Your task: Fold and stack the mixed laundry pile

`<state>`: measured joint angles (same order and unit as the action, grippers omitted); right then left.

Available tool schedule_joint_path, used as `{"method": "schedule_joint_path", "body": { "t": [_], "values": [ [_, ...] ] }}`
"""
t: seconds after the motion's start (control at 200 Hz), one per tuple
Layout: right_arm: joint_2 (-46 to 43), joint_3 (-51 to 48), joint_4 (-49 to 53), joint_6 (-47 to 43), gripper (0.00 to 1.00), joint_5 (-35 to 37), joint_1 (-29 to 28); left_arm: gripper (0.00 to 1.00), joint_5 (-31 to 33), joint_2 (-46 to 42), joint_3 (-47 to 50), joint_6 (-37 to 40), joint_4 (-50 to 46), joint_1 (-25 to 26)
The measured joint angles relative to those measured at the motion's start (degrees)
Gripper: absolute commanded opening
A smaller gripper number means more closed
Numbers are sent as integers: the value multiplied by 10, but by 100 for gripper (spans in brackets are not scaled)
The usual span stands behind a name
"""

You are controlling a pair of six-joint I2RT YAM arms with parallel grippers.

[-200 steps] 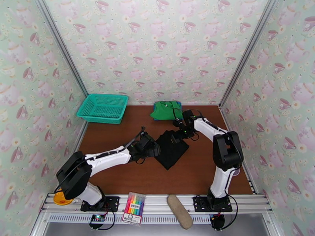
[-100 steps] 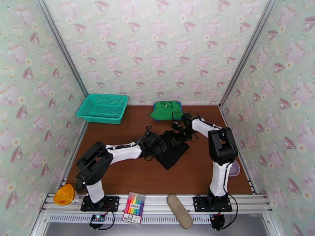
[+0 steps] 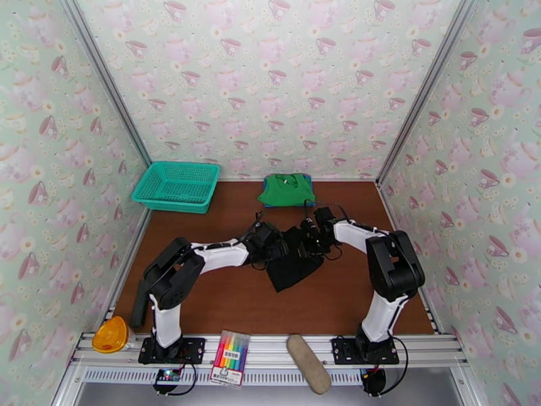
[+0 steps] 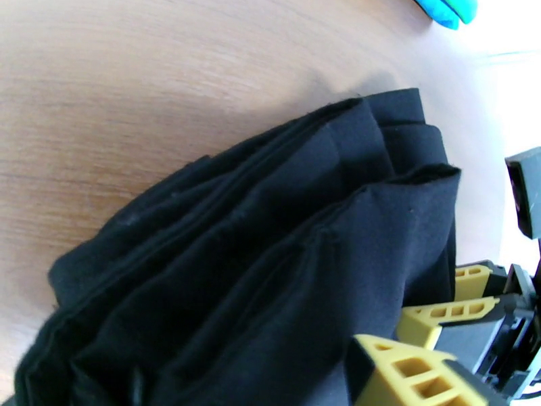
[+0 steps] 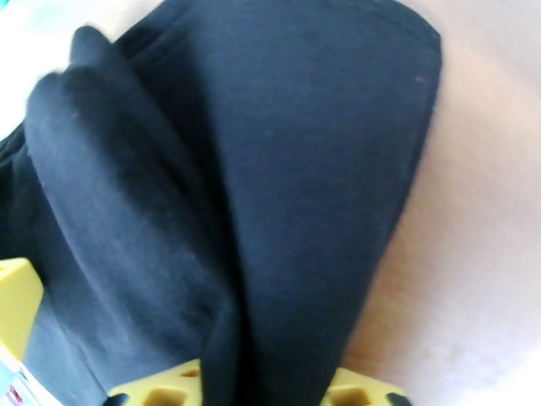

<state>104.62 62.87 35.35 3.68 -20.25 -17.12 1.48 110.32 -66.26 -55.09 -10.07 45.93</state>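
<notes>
The black garment [image 3: 294, 258] lies bunched in thick folds mid-table. My left gripper [image 3: 276, 242] is at its left edge; in the left wrist view yellow fingertips show beside the black folds [image 4: 270, 265], and how the jaws stand is hidden. My right gripper [image 3: 311, 236] meets the cloth from the right. A fold of black cloth [image 5: 270, 197] is pinched between its two yellow fingertips [image 5: 365, 395]. The green garment [image 3: 287, 189] lies folded at the back, on top of the blue garment [image 4: 433, 5].
A teal mesh basket [image 3: 177, 186] stands at the back left. On the front rail lie a marker pack [image 3: 230, 358], a beige oblong object [image 3: 309, 363] and an orange object [image 3: 110, 335]. Patterned walls close in the left, back and right sides.
Both grippers have closed in on the black garment from either side and narrowed. The garment has gone from lying flat to bunched up. The left arm reaches further in.
</notes>
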Motion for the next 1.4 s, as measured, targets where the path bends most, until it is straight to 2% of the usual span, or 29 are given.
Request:
{"method": "schedule_joint_path", "body": {
  "t": [0.05,0.06,0.085,0.12,0.16,0.185,0.361,0.506,0.636,0.836,0.957,1.107,1.297,1.402],
  "values": [
    [-2,-2,-1,9,20,0,-1,46,0,0,2,-4,1,0],
    [-2,-3,0,16,18,0,-1,40,0,0,3,1,1,0],
    [-2,-5,0,18,13,-1,-2,35,0,0,5,-3,1,0],
    [-3,-7,0,24,0,-2,-2,23,0,0,8,-5,2,0],
    [-4,-7,0,32,0,-5,-3,6,0,0,13,-3,4,0],
    [-6,-7,0,34,0,-7,-3,0,0,0,16,-6,5,0],
    [-22,-17,-4,59,0,-13,-8,0,9,-12,19,3,-5,0],
    [-58,-18,-3,77,0,-14,-18,0,29,-28,-11,37,-62,-2],
    [-105,7,5,93,0,1,-19,0,39,-30,-109,93,-130,-22],
    [-111,145,3,100,0,35,-19,0,30,-10,-311,183,-195,-80],
    [-56,259,-9,97,0,56,-13,0,19,54,-436,243,-202,-117],
    [64,395,-18,96,0,68,2,0,-8,178,-579,313,-181,-154],
    [211,519,-20,98,0,75,25,0,-45,353,-743,339,-154,-184],
    [271,574,-17,104,0,74,34,0,-49,417,-794,343,-133,-189]
  ]
}}
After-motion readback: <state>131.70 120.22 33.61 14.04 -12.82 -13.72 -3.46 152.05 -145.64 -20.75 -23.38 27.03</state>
